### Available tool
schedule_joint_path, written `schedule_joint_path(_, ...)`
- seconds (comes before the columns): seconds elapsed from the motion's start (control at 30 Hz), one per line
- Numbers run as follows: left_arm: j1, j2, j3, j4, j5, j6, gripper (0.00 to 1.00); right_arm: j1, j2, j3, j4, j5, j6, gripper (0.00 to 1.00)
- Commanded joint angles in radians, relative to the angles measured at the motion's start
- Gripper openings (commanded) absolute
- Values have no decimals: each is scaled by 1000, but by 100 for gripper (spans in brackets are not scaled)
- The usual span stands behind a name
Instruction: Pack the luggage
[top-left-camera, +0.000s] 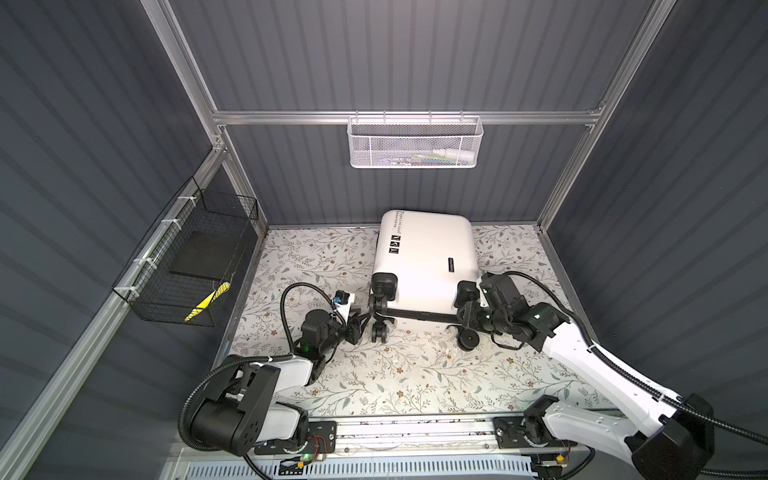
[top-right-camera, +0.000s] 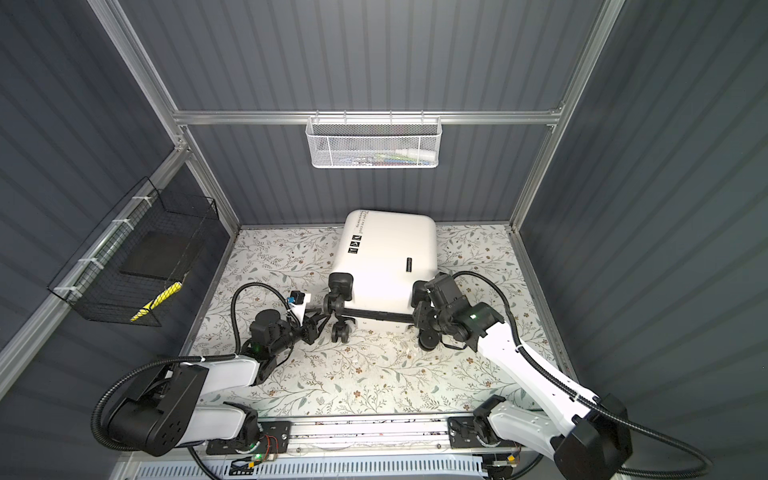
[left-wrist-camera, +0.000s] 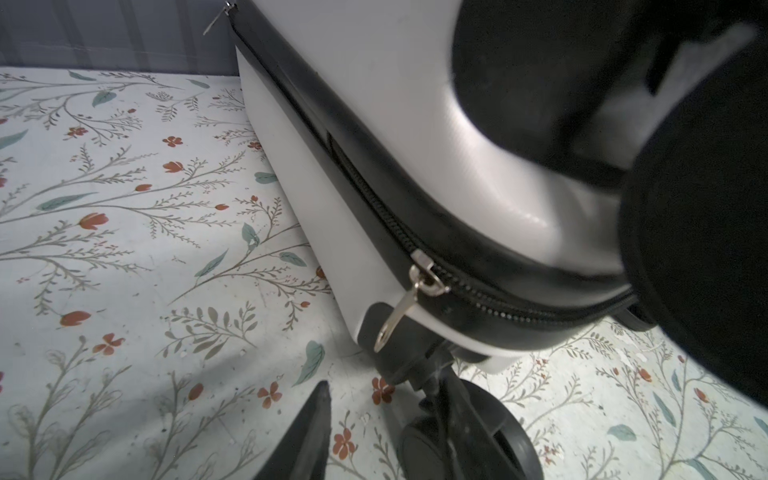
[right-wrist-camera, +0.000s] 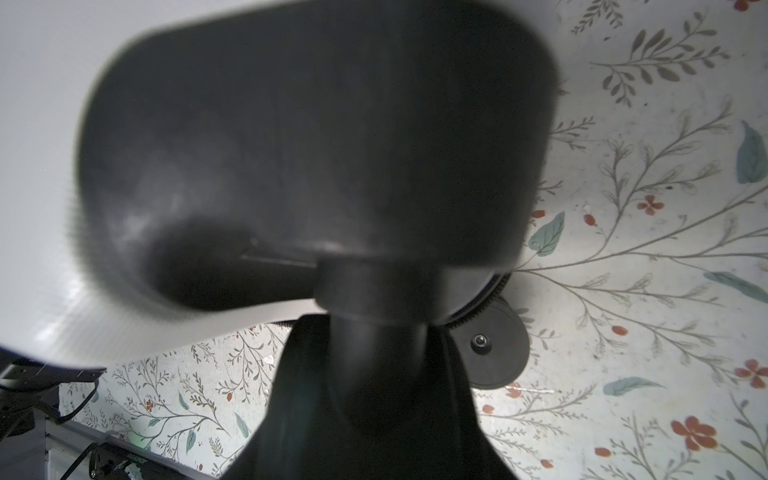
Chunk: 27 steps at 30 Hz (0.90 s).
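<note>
White hard shell facing up, the luggage (top-left-camera: 428, 257) (top-right-camera: 390, 257) lies flat and closed at the back middle of the floral desk (top-left-camera: 415, 374), close to the rear wall, with its black wheels pointing toward my bases.

My right end effector (top-left-camera: 464, 311) (top-right-camera: 419, 318) is at the near right corner of the case. It is clenched on the wheel stem (right-wrist-camera: 374, 345), which fills the right wrist view between two dark, blurred fingers. The lower right caster's round wheel (right-wrist-camera: 494, 349) sits just beyond, on the desk.

My left end effector (top-left-camera: 360, 322) (top-right-camera: 316, 322) is at the near left corner, beside the lower left wheel (left-wrist-camera: 478, 440). Its jaws are released and apart, with bare desk showing between them. One finger (left-wrist-camera: 311, 432) hangs over the floral print, and I cannot tell whether the other touches the wheel. A metal zip pull (left-wrist-camera: 397, 320) dangles from the black zipper band just above.

A white mesh basket (top-left-camera: 415, 143) hangs on the rear wall, and a black wire basket (top-left-camera: 187, 266) hangs on the left wall.
</note>
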Motion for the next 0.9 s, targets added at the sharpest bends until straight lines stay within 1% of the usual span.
schedule_joint_path(0.0, 0, 17, 13, 54, 32, 41, 39, 1, -4, -17, 13, -32, -39, 0)
schedule_joint_path(0.4, 0, 41, 56, 53, 66, 84, 34, -1, -10, -20, 11, -32, -39, 0)
schedule_joint_path(0.47, 0, 38, 65, 41, 74, 93, 30, -2, -10, -21, 11, -32, -39, 0)
schedule_joint_path(0.7, 0, 41, 91, 1, 91, 115, 28, -3, -12, -23, 13, -34, -36, 0)
schedule_joint_path(0.87, 1, 58, 94, 4, 93, 116, 24, -2, -13, -24, 14, -35, -38, 0)
